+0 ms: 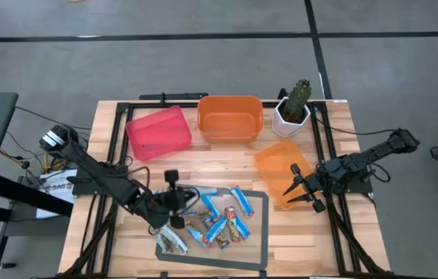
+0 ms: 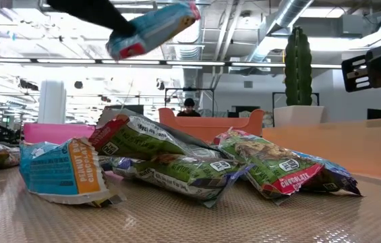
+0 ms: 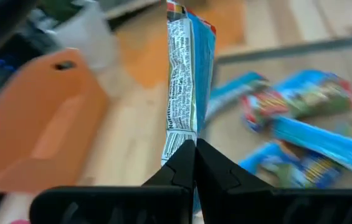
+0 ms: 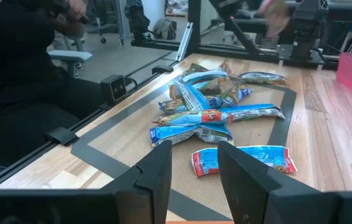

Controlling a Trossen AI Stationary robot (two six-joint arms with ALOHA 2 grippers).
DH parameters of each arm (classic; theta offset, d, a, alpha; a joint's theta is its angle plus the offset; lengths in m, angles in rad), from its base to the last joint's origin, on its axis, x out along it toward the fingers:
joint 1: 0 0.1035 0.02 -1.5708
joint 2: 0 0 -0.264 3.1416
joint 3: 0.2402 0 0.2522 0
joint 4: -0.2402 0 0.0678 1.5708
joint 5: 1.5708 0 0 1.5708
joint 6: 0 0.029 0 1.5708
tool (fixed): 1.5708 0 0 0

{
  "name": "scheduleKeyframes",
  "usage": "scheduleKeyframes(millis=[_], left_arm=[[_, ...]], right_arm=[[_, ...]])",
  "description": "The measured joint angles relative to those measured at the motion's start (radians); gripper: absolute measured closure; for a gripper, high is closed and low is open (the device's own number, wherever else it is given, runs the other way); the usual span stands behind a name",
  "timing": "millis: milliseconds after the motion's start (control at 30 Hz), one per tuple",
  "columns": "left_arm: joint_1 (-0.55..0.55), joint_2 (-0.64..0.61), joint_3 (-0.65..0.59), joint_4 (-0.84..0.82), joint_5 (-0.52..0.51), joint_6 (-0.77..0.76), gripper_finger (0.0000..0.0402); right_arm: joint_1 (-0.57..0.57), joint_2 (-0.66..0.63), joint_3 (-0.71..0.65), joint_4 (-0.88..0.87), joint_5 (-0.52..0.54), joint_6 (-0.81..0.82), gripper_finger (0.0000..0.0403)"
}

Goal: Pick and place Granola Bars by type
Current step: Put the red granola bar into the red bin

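— Where is the bar?
— Pinched in my left gripper (image 3: 194, 152), jaws pressed on one end of the blue bar (image 3: 188, 68); its long axis points away, off the mat (image 1: 259, 203).
— Nearest bin?
— The red bin (image 1: 159, 132), far side. My right gripper (image 1: 300, 188) waits spread over the flat orange bin (image 1: 274, 161).

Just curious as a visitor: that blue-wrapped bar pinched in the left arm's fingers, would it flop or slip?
The blue-wrapped bar probably holds fairly stiff: it stands straight beyond the left gripper. Its glossy wrapper looks slippery, so that end-only pinch might slide.

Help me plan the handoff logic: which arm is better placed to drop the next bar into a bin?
Left. The left pincer is shut on a blue bar, lifted off the mat. The right pincer is open and empty over the orange tray.
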Motion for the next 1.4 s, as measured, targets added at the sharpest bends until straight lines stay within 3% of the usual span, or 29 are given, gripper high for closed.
scheduleKeyframes(millis=[300, 800, 1000, 1400], left_arm=[[0.061, -0.101, 0.000, -0.075, -0.119, -0.001, 0.0401], [0.165, -0.144, 0.000, -0.147, -0.150, -0.051, 0.0401], [0.278, -0.214, 0.000, -0.312, -0.186, -0.192, 0.0401], [0.515, -0.333, 0.000, -0.683, -0.246, -0.622, 0.0401]], right_arm=[[0.000, 0.000, 0.000, 0.000, 0.000, 0.000, 0.0280], [0.000, 0.000, 0.000, 0.000, 0.000, 0.000, 0.0280], [0.000, 0.000, 0.000, 0.000, 0.000, 0.000, 0.0280], [0.000, 0.000, 0.000, 0.000, 0.000, 0.000, 0.0280]])
